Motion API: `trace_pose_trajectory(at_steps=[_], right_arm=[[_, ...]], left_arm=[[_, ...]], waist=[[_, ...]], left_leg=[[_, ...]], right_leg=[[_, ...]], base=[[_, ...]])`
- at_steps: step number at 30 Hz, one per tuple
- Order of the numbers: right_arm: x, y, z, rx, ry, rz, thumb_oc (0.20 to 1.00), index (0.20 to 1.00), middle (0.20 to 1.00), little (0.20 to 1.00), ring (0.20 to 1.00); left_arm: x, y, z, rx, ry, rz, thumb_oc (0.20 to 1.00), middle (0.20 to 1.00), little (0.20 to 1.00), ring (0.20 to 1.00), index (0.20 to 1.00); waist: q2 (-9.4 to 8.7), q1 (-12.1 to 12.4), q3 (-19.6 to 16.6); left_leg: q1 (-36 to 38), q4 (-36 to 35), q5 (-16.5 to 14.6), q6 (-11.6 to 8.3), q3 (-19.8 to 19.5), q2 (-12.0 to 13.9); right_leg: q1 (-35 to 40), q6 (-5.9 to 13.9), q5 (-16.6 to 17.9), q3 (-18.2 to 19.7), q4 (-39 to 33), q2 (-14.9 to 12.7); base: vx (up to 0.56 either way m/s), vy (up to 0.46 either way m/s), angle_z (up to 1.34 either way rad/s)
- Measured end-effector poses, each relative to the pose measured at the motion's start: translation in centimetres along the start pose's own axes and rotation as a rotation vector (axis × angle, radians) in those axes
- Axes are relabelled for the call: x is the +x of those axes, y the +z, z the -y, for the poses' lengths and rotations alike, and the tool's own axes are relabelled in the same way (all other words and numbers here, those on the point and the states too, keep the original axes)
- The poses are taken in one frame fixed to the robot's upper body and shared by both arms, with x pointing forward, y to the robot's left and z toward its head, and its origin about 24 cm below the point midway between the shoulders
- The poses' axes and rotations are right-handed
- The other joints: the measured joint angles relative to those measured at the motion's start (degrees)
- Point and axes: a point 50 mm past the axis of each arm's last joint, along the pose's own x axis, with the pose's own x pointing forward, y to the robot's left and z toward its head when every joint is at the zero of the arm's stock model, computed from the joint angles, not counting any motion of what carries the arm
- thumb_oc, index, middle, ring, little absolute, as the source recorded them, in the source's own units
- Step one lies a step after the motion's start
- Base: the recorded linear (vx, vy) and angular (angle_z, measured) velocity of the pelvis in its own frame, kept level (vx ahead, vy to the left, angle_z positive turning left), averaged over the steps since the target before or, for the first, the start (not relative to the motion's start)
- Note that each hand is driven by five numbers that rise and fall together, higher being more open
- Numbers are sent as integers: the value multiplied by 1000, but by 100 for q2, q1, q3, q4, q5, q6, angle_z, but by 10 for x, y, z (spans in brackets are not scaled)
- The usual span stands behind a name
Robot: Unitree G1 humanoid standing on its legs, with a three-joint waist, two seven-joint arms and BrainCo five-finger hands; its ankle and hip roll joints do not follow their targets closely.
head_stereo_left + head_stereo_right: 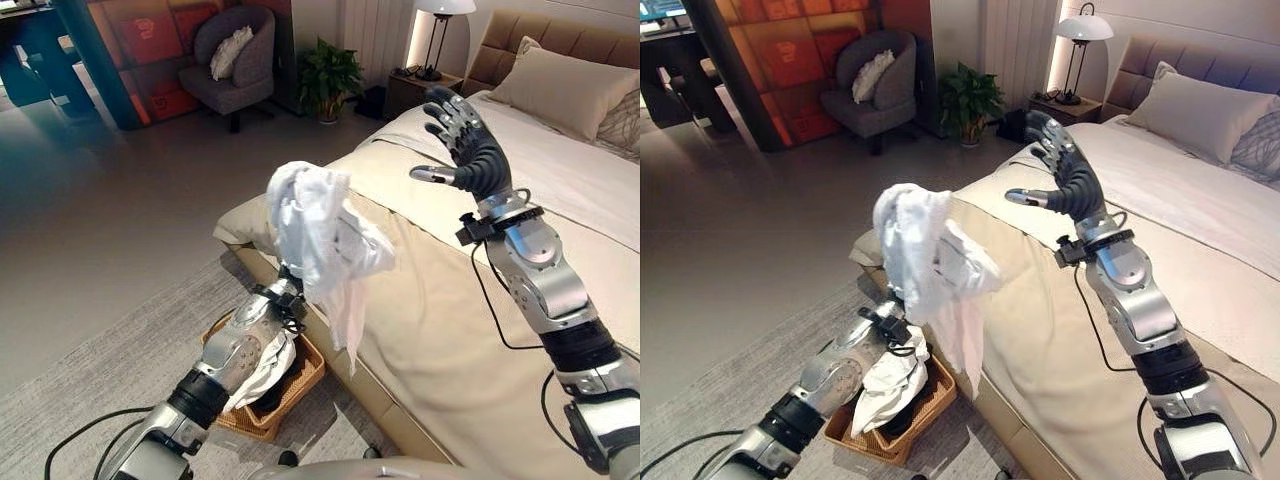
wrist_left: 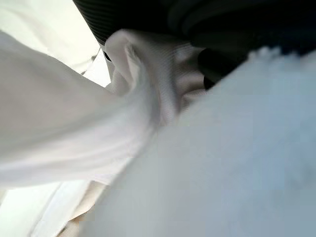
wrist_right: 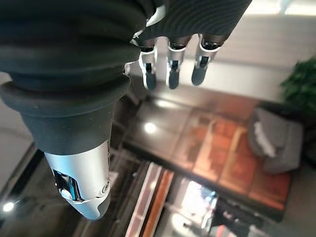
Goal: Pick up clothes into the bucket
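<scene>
The step in hand is the carry: a white garment is raised in the air on the left hand, above the edge of the bed and above and slightly to the bed side of the wicker basket on the floor. The left hand is buried in the cloth; whether its fingers are clenched on the fabric cannot be told from any view, although the left wrist view shows white cloth bunched tight against the dark wrist cover. The right hand is raised over the bed with its fingers spread and relaxed, grasping nothing. The basket already contains a second white cloth, which drapes over its rim. The raised garment is bunched at the top and hangs in a tail, so its long axis runs roughly vertical, with the free end pointing down toward the bed edge. The next move likely requires lowering the left arm so that the tail enters the basket first, then releasing.
</scene>
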Motion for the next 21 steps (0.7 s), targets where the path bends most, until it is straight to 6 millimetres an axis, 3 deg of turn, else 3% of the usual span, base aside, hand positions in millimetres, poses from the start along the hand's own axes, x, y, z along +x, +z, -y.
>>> trace_pose_trajectory(at_steps=[8, 11, 15, 17, 19, 21], right_arm=[[-62, -53, 35, -74, -193, -271, 1000, 1000, 1000, 1000, 1000], [-107, -81, 43, -83, -290, -436, 1000, 1000, 1000, 1000, 1000], [-169, -116, 33, -59, -339, -681, 1000, 1000, 1000, 1000, 1000], [-188, -131, 24, -15, -374, -765, 1000, 1000, 1000, 1000, 1000], [-222, -152, 9, 22, -371, -932, 1000, 1000, 1000, 1000, 1000], [-242, -160, 4, 14, -351, -1018, 1000, 1000, 1000, 1000, 1000]], left_arm=[[-35, 18, -35, -40, 173, 115, 200, 200, 200, 200, 200], [-61, 36, -58, 77, 308, 192, 200, 200, 200, 200, 200], [-91, 54, -82, 270, 499, 242, 200, 200, 200, 200, 200], [-103, 61, -88, 347, 567, 264, 200, 200, 200, 200, 200], [-111, 67, -95, 441, 660, 269, 200, 200, 200, 200, 200], [-114, 70, -98, 487, 701, 287, 200, 200, 200, 200, 200]], waist=[[-35, 35, 48], [-19, 26, 92], [18, 16, 239], [-16, 24, 312], [-9, 63, 472], [38, 91, 687]], left_leg=[[-6, -2, -31, 32, -16, 5], [-62, -3, -37, 25, -20, 6], [-140, 4, -46, 5, -26, -9], [-178, 12, -46, 6, -26, -3], [-389, 115, -84, -22, -35, -13], [-701, 258, -70, -2, -26, -39]], right_leg=[[-14, -22, -54, -7, -12, 3], [-70, -34, -64, -11, -5, 6], [-159, -19, -76, -19, 18, -1], [-181, -17, -73, -20, 8, 0], [-414, -21, -124, -25, 148, -10], [-753, -14, -121, -3, 332, -50]], base=[[0, 0, 0], [0, 0, 0], [-64, 9, 1], [-117, 6, 0], [-192, 30, 1], [-190, 41, -4]])
